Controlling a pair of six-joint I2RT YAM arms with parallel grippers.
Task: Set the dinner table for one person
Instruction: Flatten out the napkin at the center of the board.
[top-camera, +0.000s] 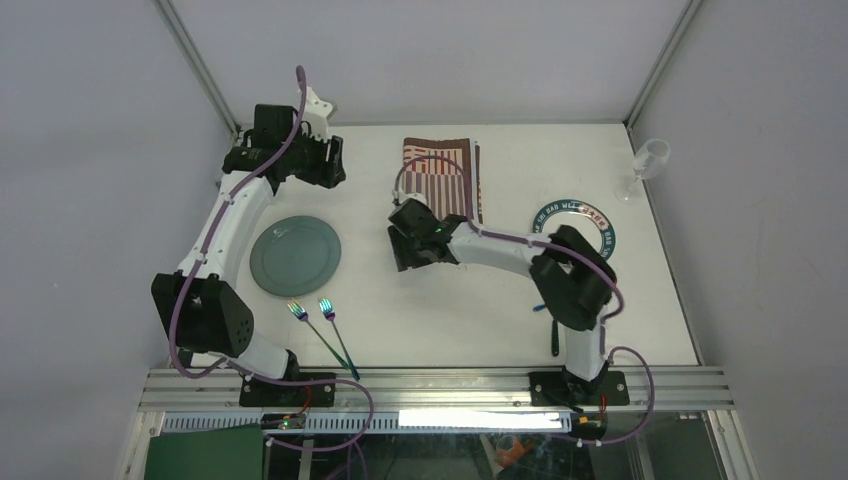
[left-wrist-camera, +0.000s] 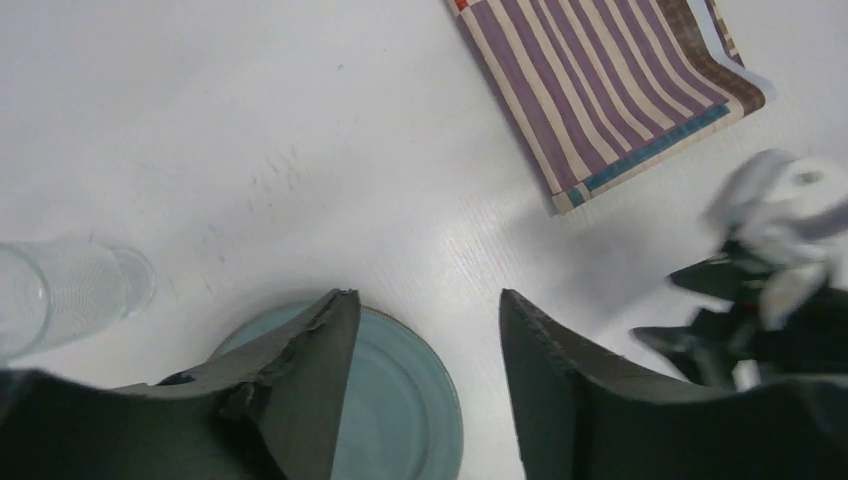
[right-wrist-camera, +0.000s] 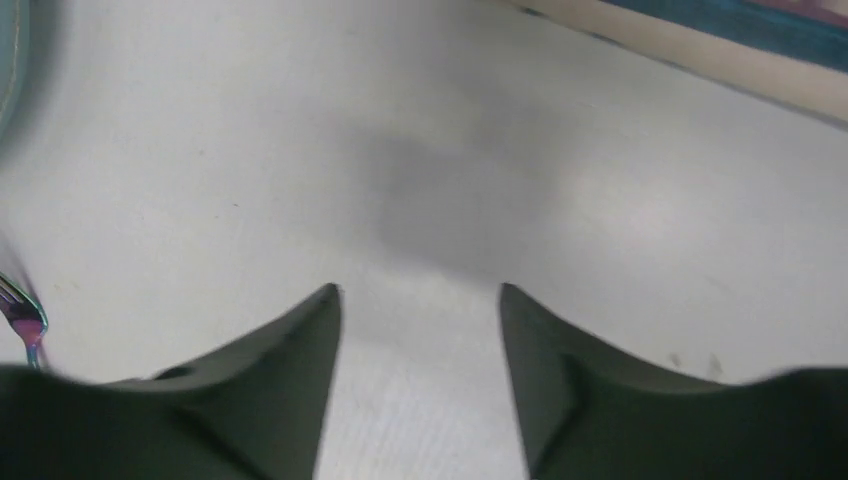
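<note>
The dinner table is a white top with aluminium rails. On its left lies a blue-grey plate, with two iridescent forks nearer the front. A striped placemat lies at the back centre. My left gripper hovers at the back left, open and empty, with the plate below its fingers and a clear glass off to one side. My right gripper sits low at the table's middle, just off the placemat's near edge, open over bare tabletop.
A second plate with a lettered rim lies at the right, partly under my right arm. A stemmed glass stands at the back right edge. A dark utensil lies by the right arm's base. A fork tip shows left of the right fingers.
</note>
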